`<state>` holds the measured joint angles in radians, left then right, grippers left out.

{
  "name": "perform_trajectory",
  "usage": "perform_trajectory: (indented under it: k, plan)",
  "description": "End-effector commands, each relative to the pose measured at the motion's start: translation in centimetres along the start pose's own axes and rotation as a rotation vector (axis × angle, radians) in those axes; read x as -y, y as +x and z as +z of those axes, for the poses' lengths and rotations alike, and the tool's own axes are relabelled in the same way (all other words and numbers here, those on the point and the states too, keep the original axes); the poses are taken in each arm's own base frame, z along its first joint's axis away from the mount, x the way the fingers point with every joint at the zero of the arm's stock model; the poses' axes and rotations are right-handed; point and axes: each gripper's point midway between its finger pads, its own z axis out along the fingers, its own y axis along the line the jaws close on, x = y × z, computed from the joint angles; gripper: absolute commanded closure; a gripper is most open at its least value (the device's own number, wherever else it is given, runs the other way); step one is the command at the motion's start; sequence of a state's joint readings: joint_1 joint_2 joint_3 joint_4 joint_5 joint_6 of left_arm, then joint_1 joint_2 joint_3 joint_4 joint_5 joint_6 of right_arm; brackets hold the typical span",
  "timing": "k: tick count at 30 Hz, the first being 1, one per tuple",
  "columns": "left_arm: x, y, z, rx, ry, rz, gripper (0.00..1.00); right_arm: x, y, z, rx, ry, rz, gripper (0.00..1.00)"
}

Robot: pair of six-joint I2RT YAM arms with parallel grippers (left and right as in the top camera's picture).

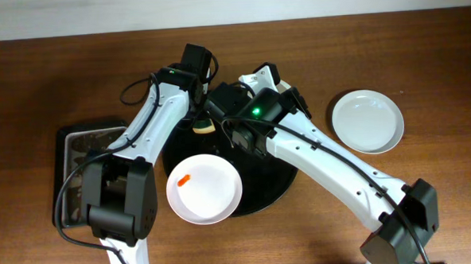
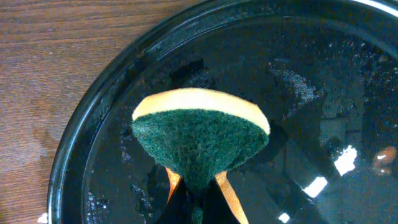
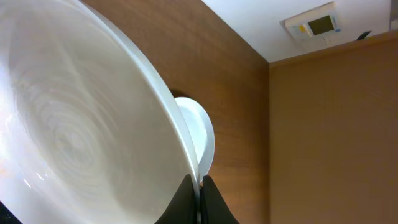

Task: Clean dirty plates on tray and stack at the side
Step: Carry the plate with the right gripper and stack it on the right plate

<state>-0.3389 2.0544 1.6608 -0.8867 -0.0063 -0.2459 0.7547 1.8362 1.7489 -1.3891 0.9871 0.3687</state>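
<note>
The round black tray [image 1: 279,176] holds one dirty plate [image 1: 204,189] with an orange smear at its front left. My left gripper [image 2: 199,190] is shut on a green and yellow sponge [image 2: 200,140] and holds it over the wet back left of the tray [image 2: 68,155]; the sponge also shows in the overhead view [image 1: 206,125]. My right gripper [image 3: 199,183] is shut on the rim of a white plate [image 3: 74,130], held tilted on edge above the tray. My arms mostly hide this plate in the overhead view.
A clean white plate [image 1: 367,121] lies on the table to the right of the tray; it also shows behind the held plate in the right wrist view [image 3: 205,140]. A small rectangular black tray [image 1: 71,155] sits at the left. The two arms come close together over the tray's back.
</note>
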Motion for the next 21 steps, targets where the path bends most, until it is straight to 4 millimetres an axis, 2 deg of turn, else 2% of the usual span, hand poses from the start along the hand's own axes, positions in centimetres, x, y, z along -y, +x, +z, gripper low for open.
perform_trajectory:
  k: [1, 3, 5, 7, 9, 10, 11, 12, 13, 14, 15, 16, 19, 21]
  plan:
    - [0.2, -0.5, 0.0, 0.007, 0.013, 0.014, 1.0, 0.6, -0.4, -0.7, 0.021, 0.009, 0.064, 0.96]
    - [0.3, -0.4, 0.0, 0.007, 0.016, 0.042, 1.0, 0.8, 0.7, -0.3, -0.036, -0.026, 0.04, 0.96]
    - [0.3, -0.4, 0.0, 0.006, 0.016, 0.069, 1.0, 0.3, 2.7, 1.1, -0.221, -0.294, 0.166, 0.96]
    - [0.3, -0.4, 0.0, 0.006, 0.016, 0.069, 1.0, 1.4, 4.4, 3.4, -0.377, -0.474, 0.34, 0.96]
    - [0.4, -0.4, 0.0, 0.005, 0.02, 0.084, 1.0, 4.6, 6.4, 7.6, -0.498, -0.577, 0.521, 0.96]
    - [0.4, -0.4, 0.0, 0.005, 0.02, 0.084, 1.0, 7.0, 7.4, 10.2, -0.524, -0.624, 0.64, 0.96]
    - [0.4, -0.4, 0.0, 0.006, 0.02, 0.084, 1.0, 8.2, 8.1, 11.5, -0.536, -0.646, 0.706, 0.96]
    - [0.4, -0.4, 0.0, 0.005, 0.02, 0.084, 1.0, 10.3, 9.7, 13.5, -0.554, -0.67, 0.805, 0.96]
    - [0.4, -0.4, 0.0, 0.005, 0.02, 0.084, 1.0, 12.2, 12.4, 15.7, -0.594, -0.636, 0.898, 0.96]
    - [0.4, -0.4, 0.0, 0.006, 0.02, 0.084, 1.0, 12.9, 14.6, 17.1, -0.633, -0.608, 0.952, 0.96]
    - [0.4, -0.4, 0.0, 0.006, 0.02, 0.084, 1.0, 12.7, 17.9, 19.4, -0.684, -0.582, 1.025, 0.96]
    - [0.4, -0.4, 0.0, 0.006, 0.021, 0.084, 1.0, 11.3, 19.7, 20.9, -0.703, -0.603, 1.074, 0.96]
    - [0.7, -0.3, 0.0, 0.003, 0.035, 0.087, 1.0, 6.8, 20.8, 22.9, -0.68, -0.683, 1.106, 0.95]
    - [1.0, -0.2, 0.0, -0.001, 0.053, 0.088, 1.0, 6.2, 21.0, 23.1, -0.679, -0.681, 1.11, 0.83]
